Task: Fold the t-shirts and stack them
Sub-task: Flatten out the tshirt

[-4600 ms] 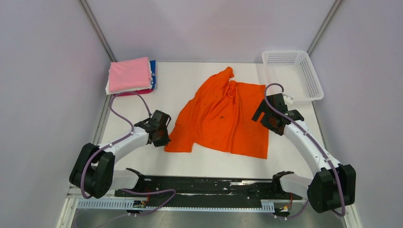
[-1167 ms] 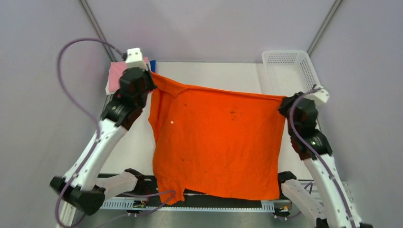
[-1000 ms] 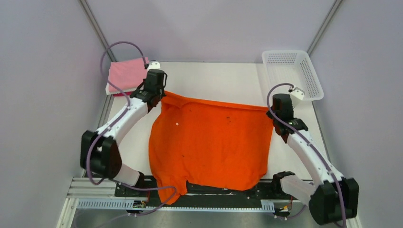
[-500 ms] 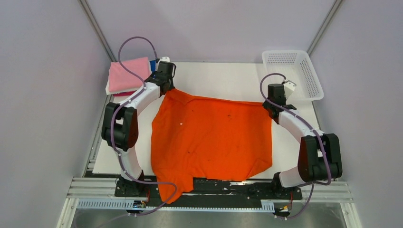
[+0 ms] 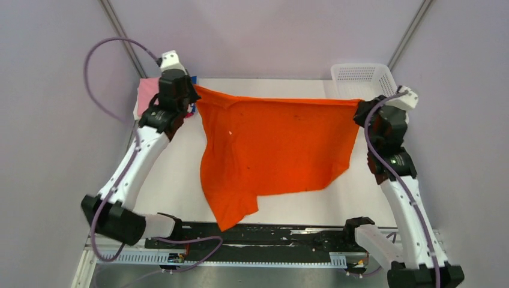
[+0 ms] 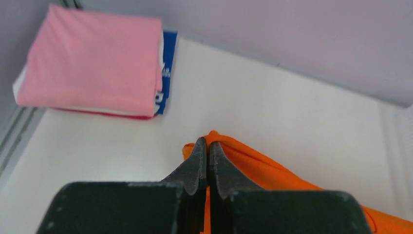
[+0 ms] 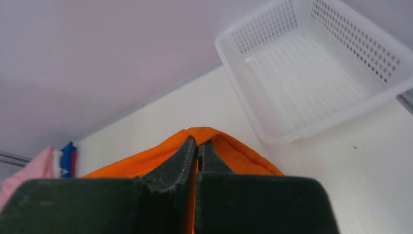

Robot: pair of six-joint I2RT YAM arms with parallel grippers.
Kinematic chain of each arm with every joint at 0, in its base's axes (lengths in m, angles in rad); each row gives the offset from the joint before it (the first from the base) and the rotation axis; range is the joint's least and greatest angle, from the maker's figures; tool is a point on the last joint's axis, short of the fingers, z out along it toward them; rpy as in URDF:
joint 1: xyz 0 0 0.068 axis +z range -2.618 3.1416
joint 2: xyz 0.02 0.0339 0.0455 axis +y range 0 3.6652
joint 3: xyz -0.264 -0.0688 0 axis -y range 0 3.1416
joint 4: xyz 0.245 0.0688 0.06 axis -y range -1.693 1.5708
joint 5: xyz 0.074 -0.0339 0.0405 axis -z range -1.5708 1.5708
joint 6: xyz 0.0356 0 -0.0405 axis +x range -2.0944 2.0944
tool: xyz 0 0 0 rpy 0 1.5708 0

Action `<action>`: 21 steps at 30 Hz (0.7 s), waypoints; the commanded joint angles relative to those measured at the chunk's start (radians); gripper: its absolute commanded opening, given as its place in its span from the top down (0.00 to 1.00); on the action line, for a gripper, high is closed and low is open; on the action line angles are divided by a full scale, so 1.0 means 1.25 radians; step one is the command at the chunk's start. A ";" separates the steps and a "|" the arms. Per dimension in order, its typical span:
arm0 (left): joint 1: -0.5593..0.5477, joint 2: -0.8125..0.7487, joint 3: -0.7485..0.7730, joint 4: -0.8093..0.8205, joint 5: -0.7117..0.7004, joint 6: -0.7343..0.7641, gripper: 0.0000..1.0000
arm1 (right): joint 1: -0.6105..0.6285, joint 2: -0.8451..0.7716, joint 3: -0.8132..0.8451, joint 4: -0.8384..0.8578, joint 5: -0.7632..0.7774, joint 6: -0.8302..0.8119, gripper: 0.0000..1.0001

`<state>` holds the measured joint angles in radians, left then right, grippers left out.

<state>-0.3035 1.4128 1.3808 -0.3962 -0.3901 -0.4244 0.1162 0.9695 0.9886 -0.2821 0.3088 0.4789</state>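
Note:
The large orange t-shirt [image 5: 273, 144] hangs in the air, stretched taut between both arms above the table. My left gripper [image 5: 191, 93] is shut on its upper left corner, and orange cloth [image 6: 253, 165] bulges past the pinched fingers [image 6: 197, 158]. My right gripper [image 5: 360, 108] is shut on the upper right corner, with orange cloth [image 7: 234, 148] wrapped over its tips. The shirt's lower left end droops toward the near edge. A folded stack with a pink shirt [image 6: 92, 66] on top, blue and white beneath, lies at the far left, partly hidden by the left arm in the top view.
A white mesh basket [image 5: 360, 73] stands at the far right corner [image 7: 311, 63], just behind the right gripper. The white table [image 5: 168, 174] shows on both sides of the hanging shirt. Grey walls close in on three sides; a black rail [image 5: 300, 235] runs along the near edge.
Both arms have lifted from the far table and spread apart, raising the orange shirt off the surface and pulling its top edge taut. The left grip stays unchanged; the right gripper, open before, is now shut on the cloth.

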 commanded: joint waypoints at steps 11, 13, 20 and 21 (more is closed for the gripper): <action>0.006 -0.530 0.116 -0.019 0.081 0.031 1.00 | -0.007 -0.343 0.309 -0.140 -0.232 -0.009 1.00; 0.007 -0.560 0.148 -0.041 0.086 0.031 1.00 | -0.007 -0.354 0.344 -0.159 -0.282 -0.007 1.00; 0.007 -0.630 0.228 -0.096 0.141 0.027 1.00 | -0.007 -0.379 0.413 -0.212 -0.358 0.008 1.00; 0.007 -0.630 0.235 -0.104 0.143 0.028 1.00 | -0.007 -0.382 0.416 -0.217 -0.361 0.007 1.00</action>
<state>-0.3038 0.6346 1.6302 -0.4866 -0.2279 -0.4099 0.1143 0.5091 1.4742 -0.4973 -0.0971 0.4774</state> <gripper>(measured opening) 0.010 0.006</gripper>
